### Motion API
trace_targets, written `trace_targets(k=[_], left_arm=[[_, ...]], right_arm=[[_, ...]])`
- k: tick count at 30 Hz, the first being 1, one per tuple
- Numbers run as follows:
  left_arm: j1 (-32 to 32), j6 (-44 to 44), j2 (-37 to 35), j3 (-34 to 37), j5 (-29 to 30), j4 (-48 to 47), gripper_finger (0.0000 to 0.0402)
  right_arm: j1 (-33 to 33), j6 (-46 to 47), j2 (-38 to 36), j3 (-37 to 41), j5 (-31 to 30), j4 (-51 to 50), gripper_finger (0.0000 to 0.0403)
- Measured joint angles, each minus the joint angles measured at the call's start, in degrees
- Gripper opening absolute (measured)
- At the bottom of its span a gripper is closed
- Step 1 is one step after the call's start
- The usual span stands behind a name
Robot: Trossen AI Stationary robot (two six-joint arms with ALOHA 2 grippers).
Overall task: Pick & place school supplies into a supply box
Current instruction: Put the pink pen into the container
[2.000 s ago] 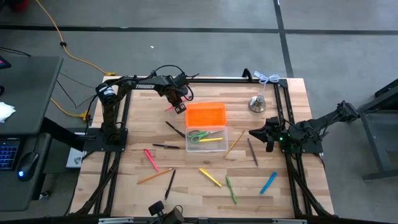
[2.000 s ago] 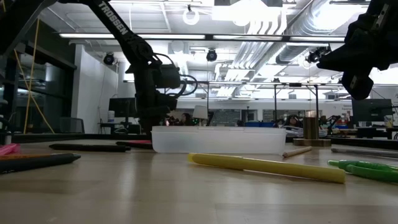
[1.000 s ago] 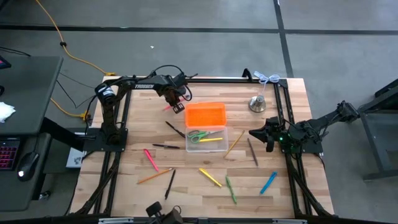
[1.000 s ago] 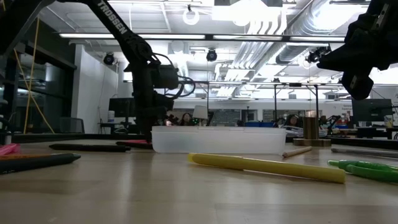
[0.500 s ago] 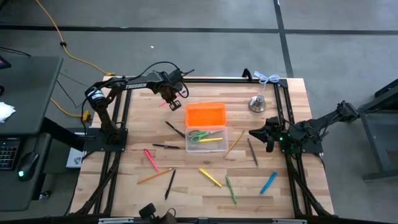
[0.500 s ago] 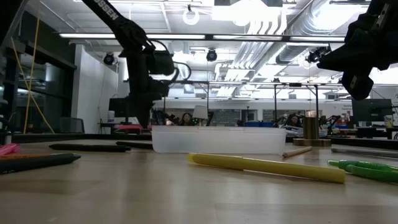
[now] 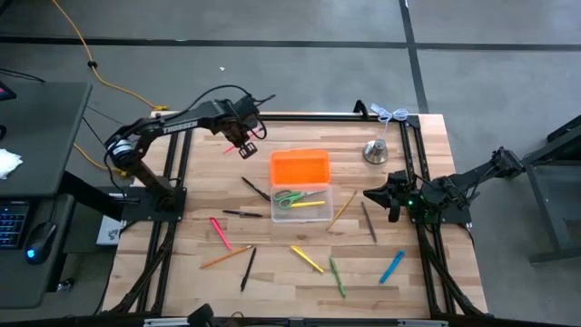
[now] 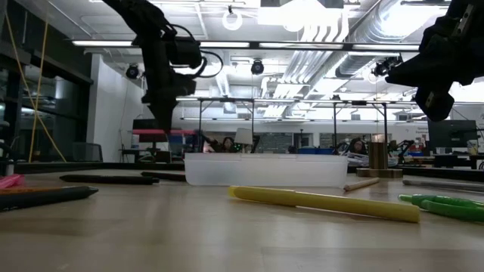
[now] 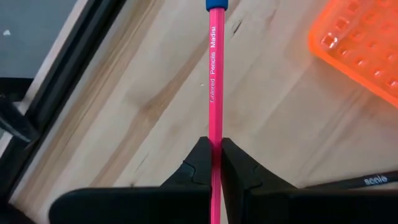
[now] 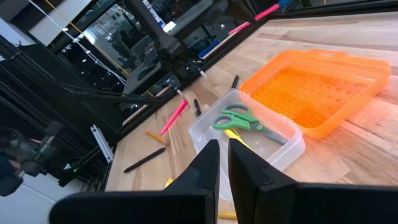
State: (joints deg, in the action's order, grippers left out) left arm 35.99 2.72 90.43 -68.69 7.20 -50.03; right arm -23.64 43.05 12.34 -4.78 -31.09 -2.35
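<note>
since the earlier frames the left arm has swung up and outward, carrying its end effector (image 7: 243, 138) away from the box's orange lid (image 7: 300, 167) toward ten o'clock of it, and in the low view it now hangs higher above the bench (image 7: 413, 282) than it did a moment ago. the right arm has not shifted.

the left end effector is clamped on a pink pencil (image 9: 214, 74), fingers pressed together on the shaft near its middle, so the length juts out on both sides with its blue tip forward. holding it near the middle probably keeps the fingers clear of the box walls when the pencil is lowered in lengthwise.

the supply box (image 7: 301, 204) sits mid-bench, its clear tray at six o'clock of the flipped-open lid, so the opening faces up and is free to receive things. green-handled scissors (image 7: 289, 195) and a yellow pen (image 7: 309, 204) already lie inside it.

the right end effector (image 7: 370, 193) waits at three o'clock of the box, fingers together and holding nothing, hovering above the bench and aimed at the tray.

loose supplies lie spread across the near half of the bench: a pink marker (image 7: 220, 232), an orange pencil (image 7: 226, 258), a yellow pen (image 7: 306, 259), a green pen (image 7: 337, 276), a blue pen (image 7: 391, 267) and several dark pens. a silver bell (image 7: 376, 152) stands at two o'clock of the box, not part of the job.

i judge the pencil lifted but not yet delivered; it needs to travel back toward four o'clock, over the tray.
</note>
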Motion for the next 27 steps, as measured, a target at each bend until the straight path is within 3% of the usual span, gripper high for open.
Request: trace_targets(k=[13, 21, 27], left_arm=[[0.0, -1.55, -2.99, -0.04, -0.53, -2.38, 0.0042], [-0.35, -1.6, -2.99, -0.04, -2.22, -2.44, 0.0042], [-3.24, -1.38, -2.94, -1.54, -2.21, -2.87, 0.0042]], right_arm=[[0.0, -1.09, 0.02, 0.0, 0.26, -0.09, 0.0012], [0.0, -5.91, -0.07, 0.0, 7.05, 3.79, 0.0012], [0.0, -8.98, -0.07, 0.0, 7.52, 5.14, 0.0012]])
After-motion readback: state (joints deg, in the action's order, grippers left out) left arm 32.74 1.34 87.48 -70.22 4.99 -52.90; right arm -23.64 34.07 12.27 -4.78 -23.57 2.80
